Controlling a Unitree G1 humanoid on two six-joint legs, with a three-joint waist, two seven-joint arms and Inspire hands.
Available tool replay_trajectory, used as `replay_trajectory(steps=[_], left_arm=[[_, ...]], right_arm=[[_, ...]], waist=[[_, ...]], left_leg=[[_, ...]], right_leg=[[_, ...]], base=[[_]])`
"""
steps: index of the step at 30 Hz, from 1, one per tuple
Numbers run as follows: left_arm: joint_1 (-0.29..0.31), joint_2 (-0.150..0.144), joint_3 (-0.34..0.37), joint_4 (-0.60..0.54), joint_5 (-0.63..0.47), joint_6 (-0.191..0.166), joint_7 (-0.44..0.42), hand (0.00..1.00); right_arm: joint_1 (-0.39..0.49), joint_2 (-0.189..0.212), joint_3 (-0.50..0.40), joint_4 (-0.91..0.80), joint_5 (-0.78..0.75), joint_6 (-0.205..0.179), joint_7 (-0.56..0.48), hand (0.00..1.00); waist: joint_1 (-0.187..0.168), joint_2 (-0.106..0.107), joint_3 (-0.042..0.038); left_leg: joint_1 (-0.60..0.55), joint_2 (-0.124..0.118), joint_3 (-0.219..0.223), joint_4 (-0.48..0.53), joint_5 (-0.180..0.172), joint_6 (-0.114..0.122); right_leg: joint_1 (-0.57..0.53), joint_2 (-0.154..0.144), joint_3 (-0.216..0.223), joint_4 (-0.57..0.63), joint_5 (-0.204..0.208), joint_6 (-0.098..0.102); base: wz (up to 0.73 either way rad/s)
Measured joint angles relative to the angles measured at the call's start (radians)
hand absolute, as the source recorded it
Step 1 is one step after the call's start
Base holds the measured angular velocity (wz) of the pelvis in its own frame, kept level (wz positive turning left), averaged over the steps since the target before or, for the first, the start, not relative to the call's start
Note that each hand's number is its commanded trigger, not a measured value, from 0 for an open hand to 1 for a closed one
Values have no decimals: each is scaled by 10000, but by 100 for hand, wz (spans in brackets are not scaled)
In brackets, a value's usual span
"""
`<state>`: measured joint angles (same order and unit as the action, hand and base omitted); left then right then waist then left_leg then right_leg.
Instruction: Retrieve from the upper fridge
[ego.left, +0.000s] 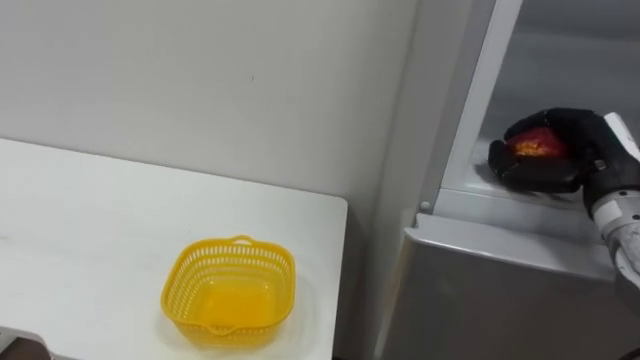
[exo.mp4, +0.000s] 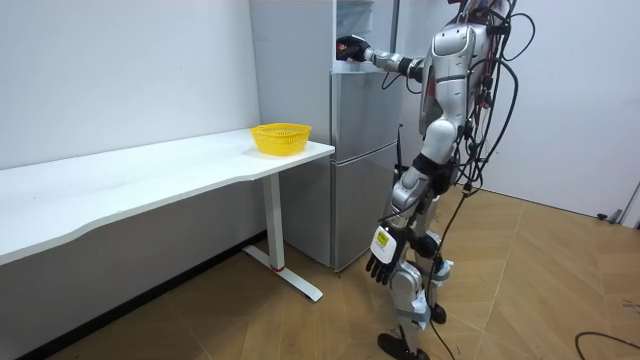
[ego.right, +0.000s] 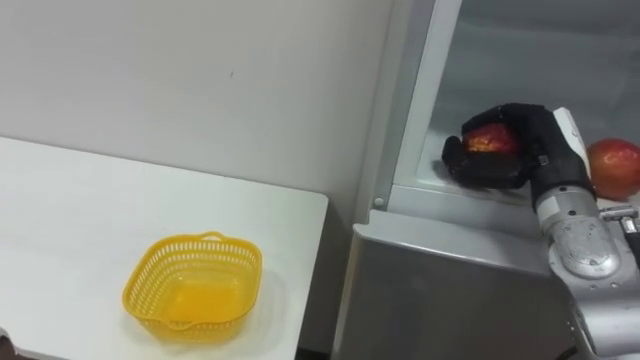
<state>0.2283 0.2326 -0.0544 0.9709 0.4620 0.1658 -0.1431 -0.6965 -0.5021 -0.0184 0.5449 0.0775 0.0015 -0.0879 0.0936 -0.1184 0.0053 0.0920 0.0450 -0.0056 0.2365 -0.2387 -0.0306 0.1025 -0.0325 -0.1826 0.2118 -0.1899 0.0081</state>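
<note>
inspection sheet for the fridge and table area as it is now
surface: white table, carrying a yellow basket near its fridge end
job's things: red fruit in the open upper fridge, in the right hand; second red fruit beside the hand
clutter: nothing seen
hands: right hand curled round the fruit; left hand hangs relaxed by the thigh
cables: nothing seen beyond the robot's own
surroundings: white wall, wooden floor

A long white bench (exo.mp4: 120, 185) stands along a plain pale wall (exo.mp4: 120, 60), carried on a white leg (exo.mp4: 273, 225) with a flat foot. The floor (exo.mp4: 540, 290) is light wood laid in herringbone.
</note>
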Motion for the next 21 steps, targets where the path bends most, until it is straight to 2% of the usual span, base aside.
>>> replay_trajectory(steps=[6, 10, 13, 17, 21], left_arm=[[-32, 7, -4, 0, 2, 0, 2, 0], [-68, 6, 3, -25, -3, -5, 7, 0], [-70, 1, 13, -16, -4, -33, 67, 0], [-18, -73, 13, 24, -1, -43, 274, 0], [-10, -105, 30, 17, 2, -157, 441, 0]], right_arm=[[1, -1, 75, -1, 58, 8, 2, 100], [27, 0, 87, -194, 644, 49, -157, 100], [350, 7, 128, -1004, 793, 216, -409, 100], [997, 115, 174, -2346, 776, 223, -776, 100], [1375, 302, 170, -3275, 652, 224, -1235, 100]], waist=[[26, -27, -19], [115, -34, -50], [62, 5, -38], [82, 171, -58], [61, 233, -55]], left_leg=[[37, 0, 8, -1, 0, 0], [46, 3, 13, -44, 0, 0], [40, 2, 16, -62, 0, 0], [44, 0, 19, -96, 1, 1], [38, 0, 31, -110, 2, 1]], right_leg=[[-42, 0, 12, 7, 0, 0], [-6, 6, 36, 11, 0, 0], [1, 10, 56, -34, 2, 2], [8, 13, 62, -66, 3, 3], [0, 19, 63, -90, 2, 4]], base=[[0], [0], [0], [0], [-1]])
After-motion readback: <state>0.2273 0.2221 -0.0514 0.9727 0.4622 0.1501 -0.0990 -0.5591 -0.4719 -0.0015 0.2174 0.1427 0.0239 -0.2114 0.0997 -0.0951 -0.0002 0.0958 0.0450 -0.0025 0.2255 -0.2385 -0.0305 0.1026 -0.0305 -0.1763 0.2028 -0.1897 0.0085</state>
